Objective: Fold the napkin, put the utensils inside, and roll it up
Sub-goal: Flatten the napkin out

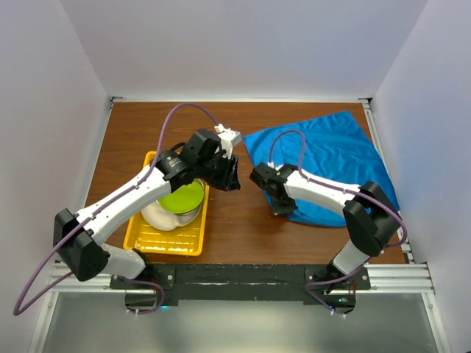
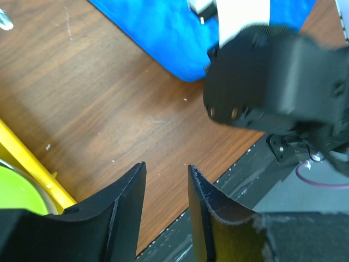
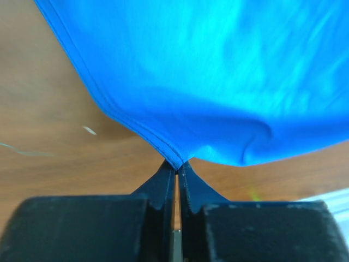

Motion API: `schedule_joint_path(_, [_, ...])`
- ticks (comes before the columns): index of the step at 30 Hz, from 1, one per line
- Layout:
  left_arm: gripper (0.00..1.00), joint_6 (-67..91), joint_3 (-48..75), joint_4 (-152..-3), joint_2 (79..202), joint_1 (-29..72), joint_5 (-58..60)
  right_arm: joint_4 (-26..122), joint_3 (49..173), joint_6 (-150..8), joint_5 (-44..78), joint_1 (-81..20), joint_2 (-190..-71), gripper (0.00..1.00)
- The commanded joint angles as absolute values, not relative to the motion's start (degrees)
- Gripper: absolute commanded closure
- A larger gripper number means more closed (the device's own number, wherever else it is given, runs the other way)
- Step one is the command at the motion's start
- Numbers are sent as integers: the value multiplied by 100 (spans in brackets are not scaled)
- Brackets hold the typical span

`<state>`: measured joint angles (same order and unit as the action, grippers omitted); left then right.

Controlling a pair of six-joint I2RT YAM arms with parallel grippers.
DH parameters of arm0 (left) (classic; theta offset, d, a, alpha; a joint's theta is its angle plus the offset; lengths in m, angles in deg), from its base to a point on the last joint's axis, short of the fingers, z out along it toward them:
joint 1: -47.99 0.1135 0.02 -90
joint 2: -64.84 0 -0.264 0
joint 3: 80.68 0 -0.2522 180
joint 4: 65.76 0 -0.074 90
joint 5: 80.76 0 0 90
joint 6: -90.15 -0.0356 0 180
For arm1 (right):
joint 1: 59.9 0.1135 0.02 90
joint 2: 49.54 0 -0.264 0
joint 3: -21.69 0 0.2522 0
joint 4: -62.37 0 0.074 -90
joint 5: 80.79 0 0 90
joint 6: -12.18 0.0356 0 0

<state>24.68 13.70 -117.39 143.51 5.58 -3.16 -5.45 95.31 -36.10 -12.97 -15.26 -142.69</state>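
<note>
The bright blue soft cloth napkin [image 1: 331, 158] lies spread and rumpled on the brown wooden table [image 1: 243, 228], filling the right half of the top view. Its far corner reaches toward the back wall. The right gripper [image 3: 178, 165] has its fingers pressed together on the hemmed corner at the napkin's lower left, with a pinch of cloth between the tips. In the top view that grip is hidden under the black wrist. The left gripper [image 2: 165, 173] hangs over bare wood near frame centre, its fingers parted with nothing between them. At lower left sits a yellow plastic tray [image 1: 158, 239] holding a pale bowl [image 1: 158, 217] with lime green inside, partly covered by the left arm. A silvery scrap [image 2: 4, 19] is cut off at the upper left corner of the left wrist view, too little to identify.
</note>
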Motion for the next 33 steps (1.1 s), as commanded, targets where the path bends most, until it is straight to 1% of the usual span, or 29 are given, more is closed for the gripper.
schedule_joint_path(1, [59, 2520, 919, -11916, 14569, 624, -157, -378, 10277, -4634, -1471, -2060, -14498, 100])
schedule_joint_path(5, [59, 2599, 699, -11951, 14851, 694, -324, -202, 10856, -5319, -804, -2413, -14727, 100])
schedule_joint_path(8, [59, 2704, 707, -11820, 15018, 694, -508, -298, 11042, -5487, -58, -2702, -14746, 100])
schedule_joint_path(9, [59, 2730, 733, -11758, 15079, 694, -622, -202, 11042, -5583, 284, -2816, -14702, 100])
schedule_joint_path(10, [59, 2774, 768, -11705, 15106, 694, -684, -201, 11042, -5645, 1027, -3009, -14684, 100])
schedule_joint_path(11, [59, 2853, 847, -11557, 15132, 694, -745, -210, 11094, -5716, 1322, -3072, -14719, 100])
schedule_joint_path(14, [59, 3037, 1032, -11267, 15185, 694, -930, -709, 11174, -6207, 2613, -3116, -14955, 100])
schedule_joint_path(16, [59, 3108, 1120, -11143, 15159, 694, -939, -887, 10938, -6384, 3264, -3099, -15036, 100])
schedule_joint_path(17, [59, 3187, 1207, -11047, 15141, 694, -931, -852, 10624, -6393, 3720, -3064, -14975, 100])
schedule_joint_path(20, [59, 3293, 1331, -10967, 15088, 694, -904, -781, 10226, -6384, 4189, -3046, -14501, 100])
schedule_joint_path(23, [59, 3415, 1541, -10853, 14983, 694, -895, -860, 9971, -6428, 4366, -3046, -14148, 100])
schedule_joint_path(26, [59, 3556, 1805, -10685, 14825, 694, -913, -782, 9620, -6428, 4865, -3046, -14165, 100])
schedule_joint_path(27, [59, 3574, 1841, -10668, 14772, 694, -913, -634, 9575, -6428, 5232, -3055, -14200, 100])
schedule_joint_path(30, [59, 3645, 1920, -10668, 14719, 694, -887, -387, 9741, -6428, 5963, -3072, -14419, 100])
schedule_joint_path(32, [59, 3671, 1946, -10677, 14702, 694, -869, -394, 10073, -6384, 5774, -3081, -14699, 95])
schedule_joint_path(33, [59, 3680, 1955, -10685, 14693, 694, -860, -578, 10223, -6384, 5363, -3142, -14780, 89])
